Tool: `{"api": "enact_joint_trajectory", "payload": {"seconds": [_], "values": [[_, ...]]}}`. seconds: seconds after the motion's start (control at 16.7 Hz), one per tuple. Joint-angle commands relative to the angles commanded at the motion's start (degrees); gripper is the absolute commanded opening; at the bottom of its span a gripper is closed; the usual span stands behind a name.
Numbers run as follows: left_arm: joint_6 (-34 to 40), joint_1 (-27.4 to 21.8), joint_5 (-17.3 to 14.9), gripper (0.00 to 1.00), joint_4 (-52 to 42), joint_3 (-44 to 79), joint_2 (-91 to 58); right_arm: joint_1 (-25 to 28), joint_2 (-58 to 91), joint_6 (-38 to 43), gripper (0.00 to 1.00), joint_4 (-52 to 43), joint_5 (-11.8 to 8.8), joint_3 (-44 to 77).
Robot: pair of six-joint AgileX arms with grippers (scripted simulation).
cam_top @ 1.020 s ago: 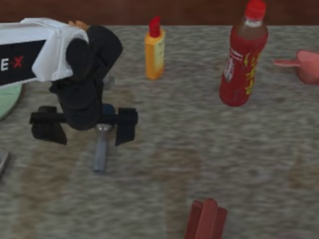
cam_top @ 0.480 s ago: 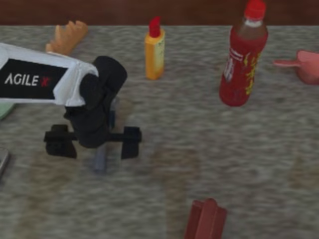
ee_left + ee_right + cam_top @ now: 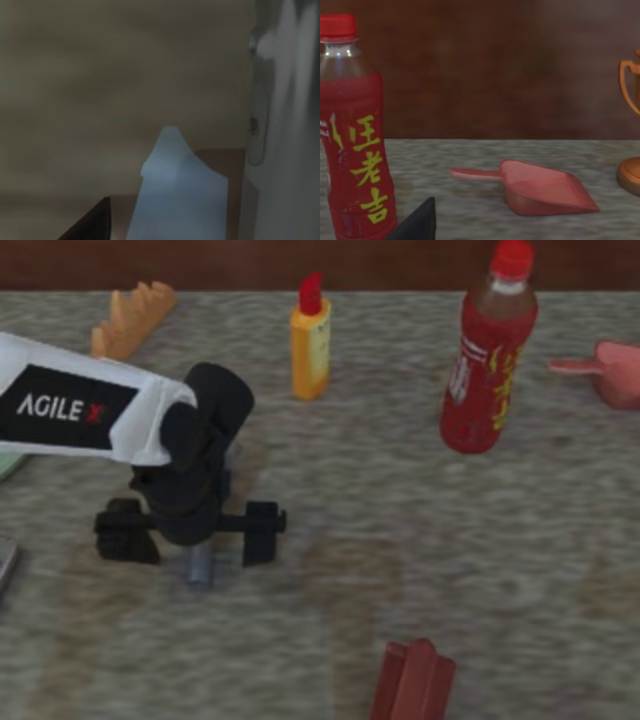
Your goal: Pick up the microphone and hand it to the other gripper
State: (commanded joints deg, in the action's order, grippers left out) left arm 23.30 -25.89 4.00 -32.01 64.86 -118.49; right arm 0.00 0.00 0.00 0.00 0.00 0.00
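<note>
The left gripper (image 3: 190, 530) is seen low over the left part of the table (image 3: 520, 570), with its fingers spread wide to the left and right. The mic (image 3: 202, 565) lies flat on the table under this gripper, between the two fingers, and it is mostly hidden by the black wrist. Only the grey handle end is shown at the near side, and a small grey-blue part is seen just beyond the wrist at the far side. The long axis of the mic runs from far to near, a little tilted; the head is not visible, so which end points far cannot be told surely. Whether the fingers touch the mic cannot be told. In the left wrist view a pale blurred shape (image 3: 175, 195) fills the near part.

The right arm is not seen in the top view; only one dark fingertip (image 3: 417, 222) is shown in its wrist view, beside the red bottle (image 3: 488, 355). A yellow tube (image 3: 311, 345) stands at the far side, a pink scoop (image 3: 612, 370) at the far right, and a red block (image 3: 413, 680) at the near edge
</note>
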Motion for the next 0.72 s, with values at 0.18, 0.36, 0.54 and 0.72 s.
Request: {"api": "enact_joint_trajectory", "payload": {"seconds": [0.18,0.36,0.54,0.72], "values": [[0.0,0.0,0.0,0.7,0.0,0.0,0.0,0.0,0.0,0.0,1.0,0.0,0.0,0.0],[0.0,0.0,0.0,0.47,0.0,0.0,0.0,0.0,0.0,0.0,1.0,0.0,0.0,0.0],[0.0,0.0,0.0,0.25,0.0,0.0,0.0,0.0,0.0,0.0,1.0,0.0,0.0,0.0],[0.0,0.0,0.0,0.02,0.0,0.0,0.0,0.0,0.0,0.0,1.0,0.0,0.0,0.0]]}}
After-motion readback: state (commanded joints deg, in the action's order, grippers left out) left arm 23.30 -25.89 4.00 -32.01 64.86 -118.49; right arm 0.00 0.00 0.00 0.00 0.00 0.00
